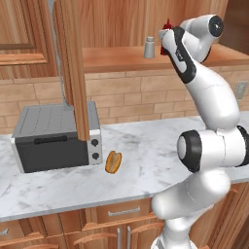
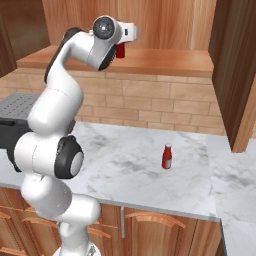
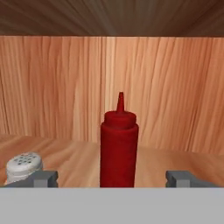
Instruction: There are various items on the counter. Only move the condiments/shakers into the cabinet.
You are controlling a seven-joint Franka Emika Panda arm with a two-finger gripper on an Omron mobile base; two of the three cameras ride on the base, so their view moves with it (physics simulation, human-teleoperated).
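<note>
A red bottle [image 3: 119, 148] stands upright on the cabinet shelf [image 3: 70, 159], between my gripper's [image 3: 111, 178] two fingertips. The jaws are open, with a gap on each side of the bottle. A small grey shaker [image 3: 22, 166] stands on the same shelf, just left of the left fingertip [image 3: 43, 178]. From the left base view, the shaker [image 1: 149, 47] sits left of the hand, and the red bottle's tip [image 1: 168, 23] pokes up behind it. A second red bottle [image 2: 167, 156] stands on the white marble counter [image 2: 125, 165]. The orange-brown bun [image 1: 113, 162] lies on the counter.
A grey toaster oven [image 1: 53, 138] sits at the counter's left. The cabinet's tall narrow door [image 1: 73, 63] hangs open above it. The brick wall [image 1: 141, 95] runs behind the counter, with wooden drawers [image 1: 121, 214] below. A dark wooden panel [image 2: 235, 70] stands at the right.
</note>
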